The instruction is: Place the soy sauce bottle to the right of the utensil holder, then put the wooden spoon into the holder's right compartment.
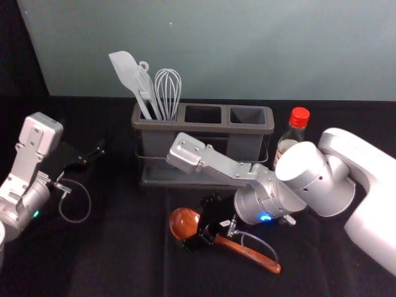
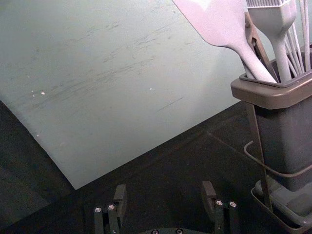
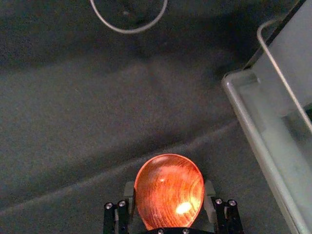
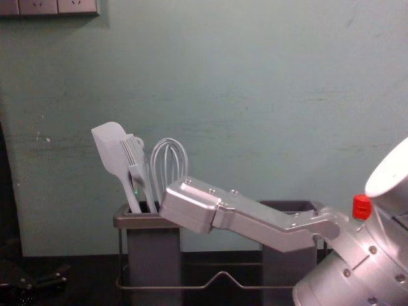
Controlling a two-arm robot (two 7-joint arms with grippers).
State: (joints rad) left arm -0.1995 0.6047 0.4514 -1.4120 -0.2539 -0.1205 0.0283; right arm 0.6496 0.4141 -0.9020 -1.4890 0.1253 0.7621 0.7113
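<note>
In the head view my right gripper [image 1: 198,224] is low over the wooden spoon [image 1: 185,223], whose handle points toward the front right. Seen from the right wrist, the spoon's bowl [image 3: 169,187] lies between the spread fingers of my right gripper [image 3: 169,196]. The utensil holder [image 1: 204,128] stands behind, its right compartment [image 1: 247,116] vacant. The soy sauce bottle [image 1: 291,134] is upright to the holder's right, partly behind my right arm. My left gripper [image 1: 91,156] is parked on the left; its own wrist view shows the left gripper [image 2: 164,195] open, with nothing between its fingers.
A grey spatula [image 1: 127,71], a brush [image 4: 135,159] and a whisk [image 1: 167,90] stand in the holder's left compartment. My right forearm crosses in front of the holder and bottle. Behind the black-covered table rises a green-grey wall [image 4: 255,95].
</note>
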